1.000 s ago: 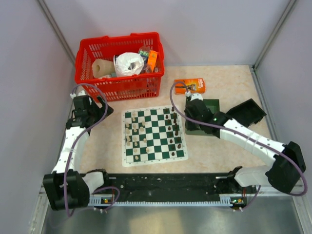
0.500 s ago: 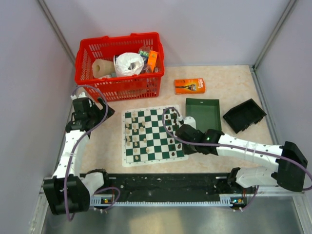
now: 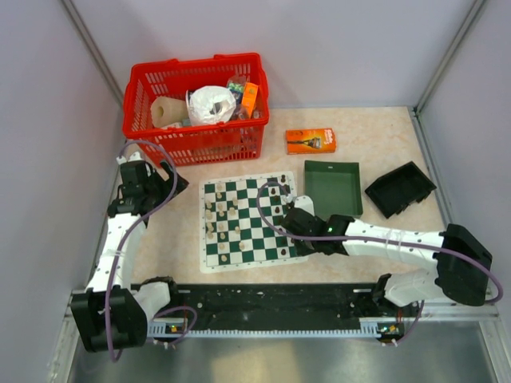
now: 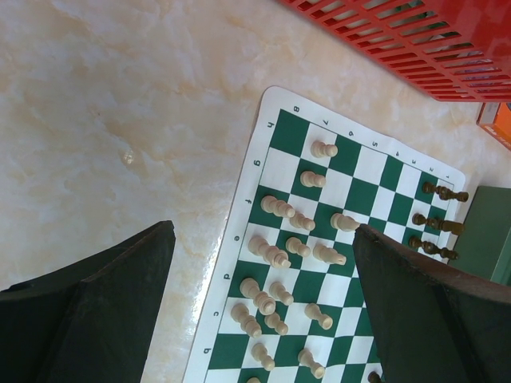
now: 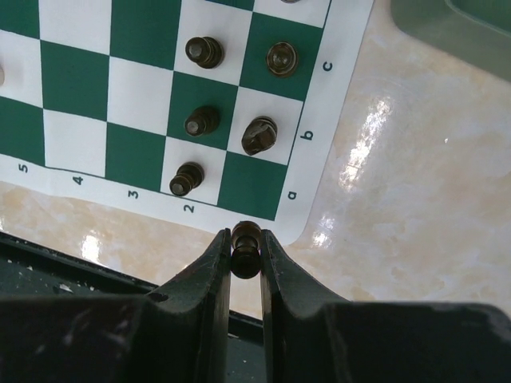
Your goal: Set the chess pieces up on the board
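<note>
The board [image 3: 254, 263], a green and white checked mat, lies mid-table. Cream chess pieces [image 4: 275, 255] stand on its left files; dark chess pieces [image 5: 204, 52] stand on squares at its right side. My right gripper [image 5: 245, 247] is shut on a dark chess piece [image 5: 246, 236], held above the white border [image 5: 319, 159] at the board's near right corner. Seen from above, that gripper [image 3: 289, 223] sits over the board's right edge. My left gripper [image 4: 263, 231] is open and holds nothing, up above the bare table left of the board, its fingers [image 3: 169, 182] beside the basket.
A red basket [image 3: 192, 64] full of items stands behind the board. An orange box [image 3: 310, 141], a dark green tray [image 3: 333, 187] and a black tray [image 3: 400, 189] lie at the right. A black rail [image 3: 263, 307] runs along the near edge.
My right arm has swung from over the dark green tray down and left to the board's near right corner. The left arm has hardly moved.
</note>
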